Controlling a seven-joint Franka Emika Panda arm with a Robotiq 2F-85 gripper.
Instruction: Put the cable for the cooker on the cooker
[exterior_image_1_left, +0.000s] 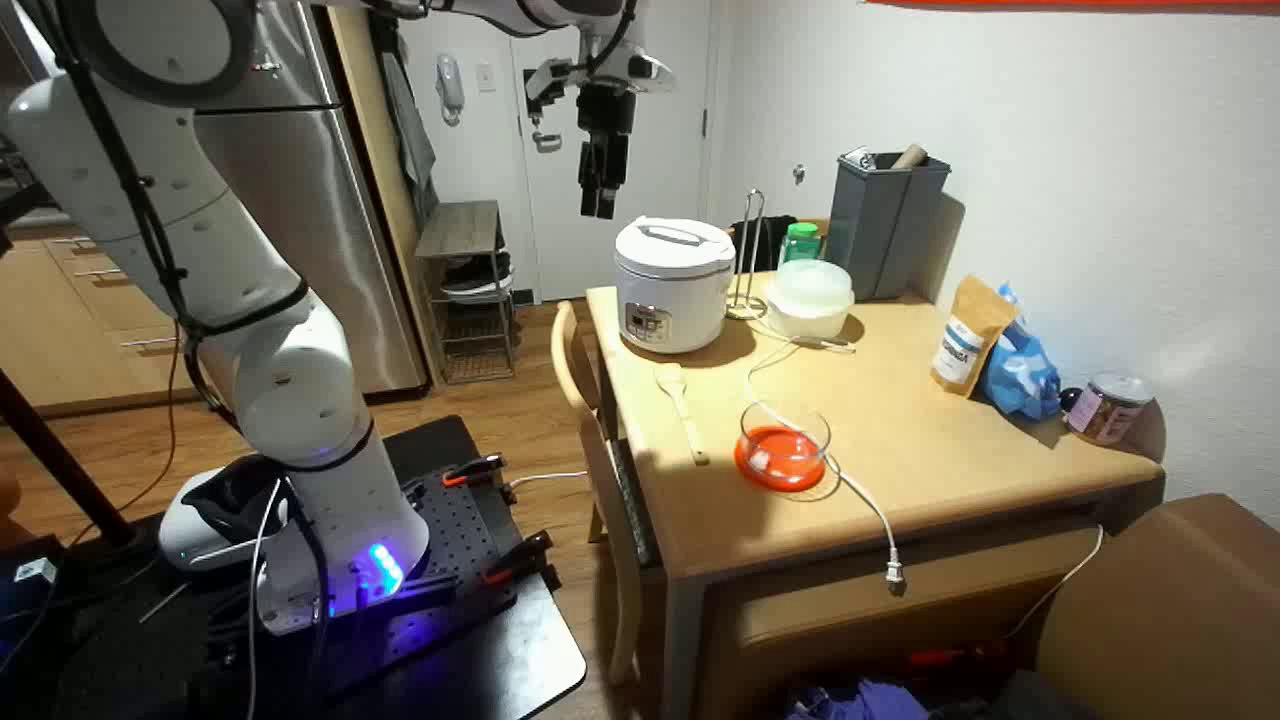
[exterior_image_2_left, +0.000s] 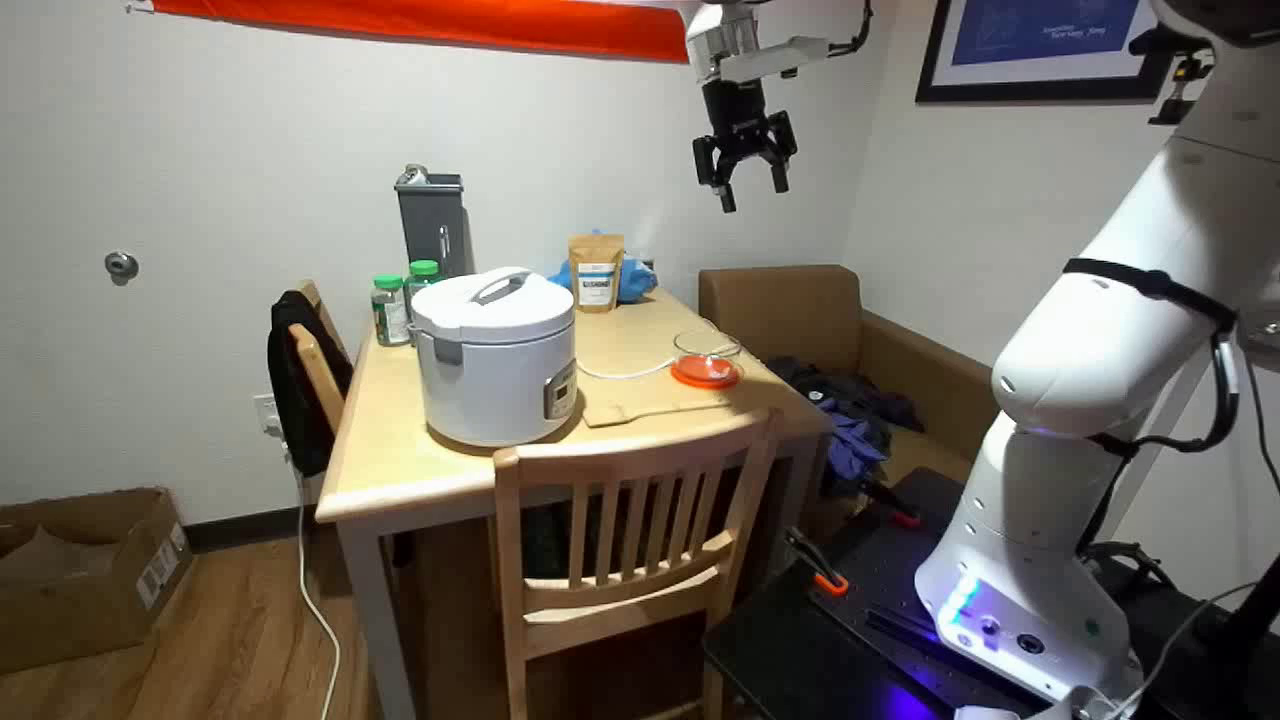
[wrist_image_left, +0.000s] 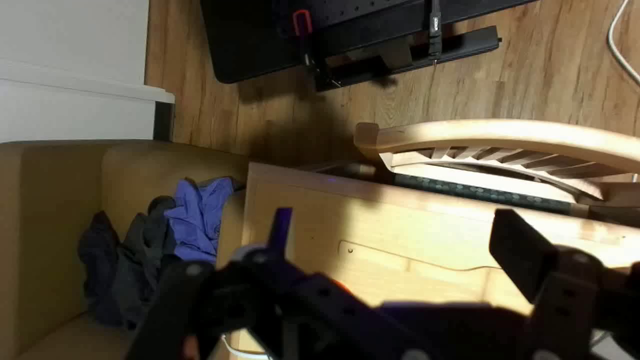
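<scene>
The white cooker (exterior_image_1_left: 672, 300) stands upright at the table's end with its domed lid shut; it also shows in an exterior view (exterior_image_2_left: 495, 375). The cable (exterior_image_1_left: 862, 490) is a thin whitish cord lying loosely across the table, past the glass bowl. Its plug end (exterior_image_1_left: 894, 573) hangs over the table edge. Part of the cord shows in an exterior view (exterior_image_2_left: 630, 375) and at the bottom of the wrist view (wrist_image_left: 245, 354). My gripper (exterior_image_1_left: 598, 205) is high above the table, pointing down; its fingers are apart and empty in an exterior view (exterior_image_2_left: 755, 197) and the wrist view (wrist_image_left: 392, 220).
A glass bowl on a red lid (exterior_image_1_left: 782, 458) and a wooden spatula (exterior_image_1_left: 682, 412) lie on the table. A white bowl (exterior_image_1_left: 810, 298), metal stand (exterior_image_1_left: 748, 260), grey bin (exterior_image_1_left: 887, 225) and brown bag (exterior_image_1_left: 970, 335) stand farther back. A chair (exterior_image_2_left: 640, 540) stands at the side.
</scene>
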